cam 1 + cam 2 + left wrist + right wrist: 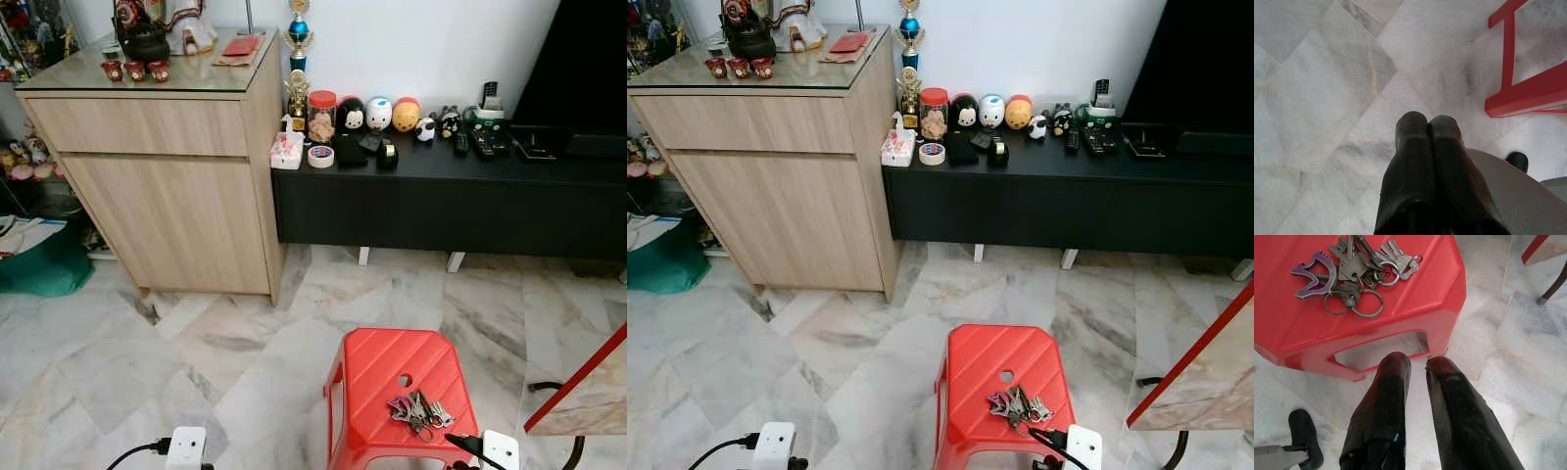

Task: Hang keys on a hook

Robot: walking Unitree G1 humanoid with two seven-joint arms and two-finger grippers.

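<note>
A bunch of keys (419, 411) with several rings and a purple tag lies on the near right part of a red plastic stool (382, 367). In the right wrist view the keys (1354, 271) rest flat on the stool top (1283, 333). My right gripper (1418, 364) hangs just off the stool's near edge, below its top. Its fingers (1391, 396) are slightly apart and hold nothing. My left gripper (1427, 120) is shut and empty, low over the marble floor to the left of the stool's frame (1528, 93).
A light wooden cabinet (167, 196) with ornaments on its glass top stands at the back left. Beside it runs a low black console (451, 196) carrying jars, figurines and remotes. A red-edged tabletop (578, 387) juts in at the right. A green bag (44, 264) lies at the far left.
</note>
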